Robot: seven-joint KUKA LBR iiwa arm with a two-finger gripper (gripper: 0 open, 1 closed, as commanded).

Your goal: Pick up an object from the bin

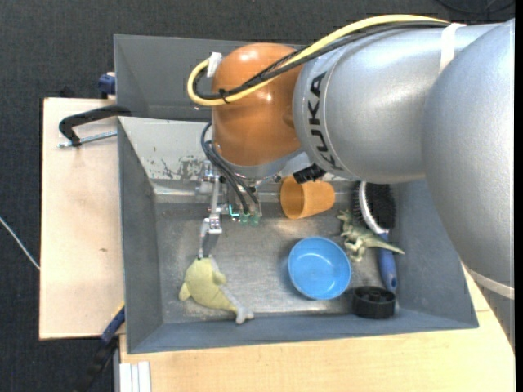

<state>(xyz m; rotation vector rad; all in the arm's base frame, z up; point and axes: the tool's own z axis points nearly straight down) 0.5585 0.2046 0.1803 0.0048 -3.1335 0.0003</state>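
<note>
Status: pick not yet completed. We locate the gripper [212,237] left of frame centre, hanging below the arm's orange wrist cover [249,109] over the left half of the grey metal bin [136,219]. Its lower end sits directly above, and close to or just touching, the pale yellow-green soft toy animal with a tapering tail [209,287], which lies on the bin floor at the lower left. We cannot tell how wide the gripper stands, since the view does not resolve it. No object appears inside the gripper, and the toy rests flat on the floor, so we judge nothing lifted. The other contents lie apart from the gripper: an orange plastic cup on its side [308,197] to the right at centre, a round blue plastic bowl [319,268] at lower centre-right, a small green toy dinosaur [359,238] beside the bowl, a brush with a blue handle [382,233], and a black round cap [374,302] at the lower right. Remaining, in our judgement — secure a grasp on one object and raise it out of the bin.
</note>
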